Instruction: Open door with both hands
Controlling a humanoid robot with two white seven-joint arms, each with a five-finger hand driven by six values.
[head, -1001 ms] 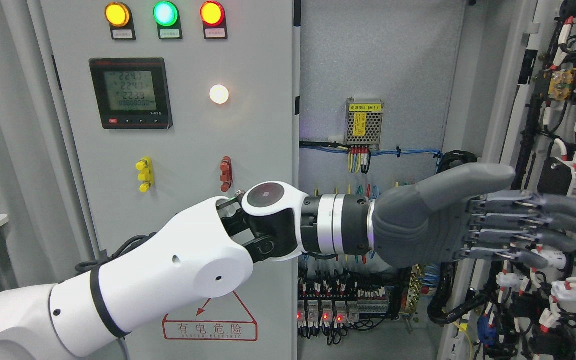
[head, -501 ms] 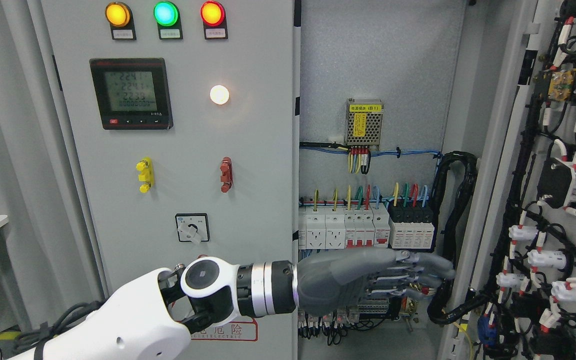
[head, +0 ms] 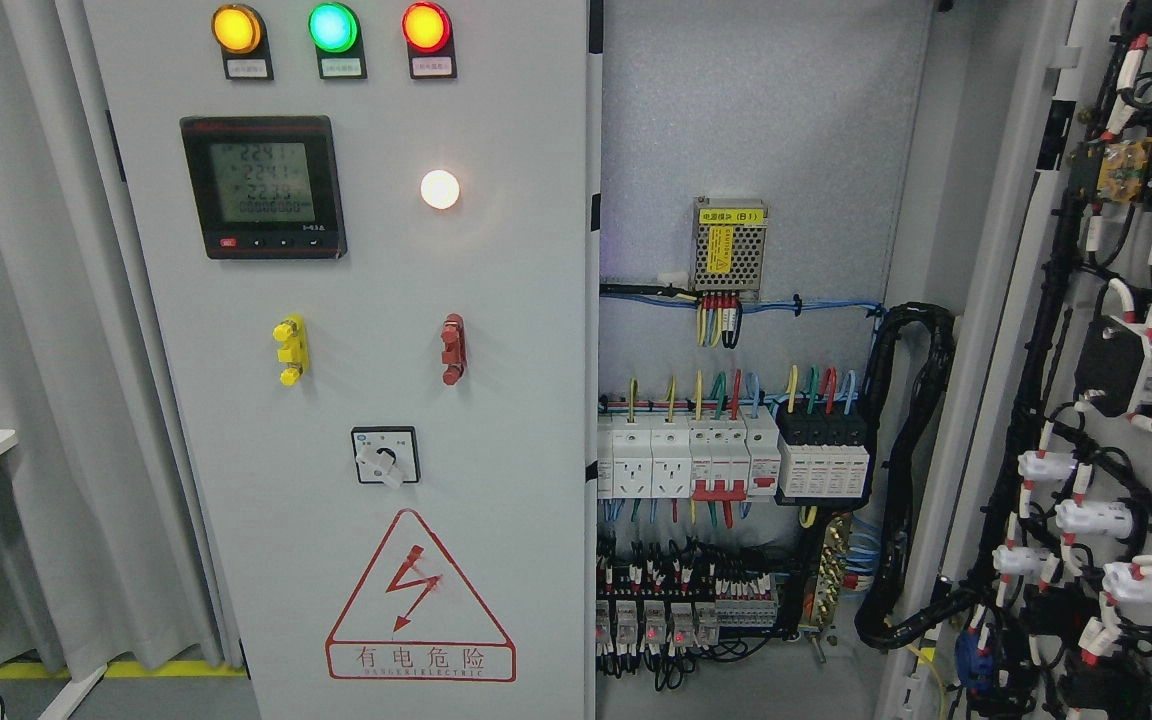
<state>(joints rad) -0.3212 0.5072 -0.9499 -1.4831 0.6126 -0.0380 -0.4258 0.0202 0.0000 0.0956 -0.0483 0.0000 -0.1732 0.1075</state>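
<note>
Since the earlier frames, the left arm and its grey hand have dropped out of the head view; one second ago the hand stretched across the cabinet opening with fingers extended, and half a second ago it sat lower, just below the breaker row. Neither hand shows now, so the state of the fingers cannot be told and nothing is seen held or touched.

Right door [head: 1096,380]: swung open at the picture's right, its inner face toward the camera, carrying black cable bundles and white connectors with red markings.

Left door [head: 356,400]: closed, filling the left half of the view, its right edge bordering the opening. It carries:
- three indicator lamps in a row at top: one yellow lamp [head: 235,28], one green lamp [head: 332,26], one red lamp [head: 426,26];
- one digital meter [head: 263,187] with a lit display;
- one white lamp [head: 439,189], lit, to the right of the meter;
- one yellow handle [head: 287,350] and one red handle [head: 452,348], level with each other;
- one rotary switch [head: 385,455] below them;
- one red warning triangle [head: 420,597] at the bottom.

Cabinet interior [head: 756,120]: one power supply unit [head: 730,247] with a yellow label, a row of breakers [head: 731,457] below it, and a terminal strip [head: 681,612] near the bottom.
</note>
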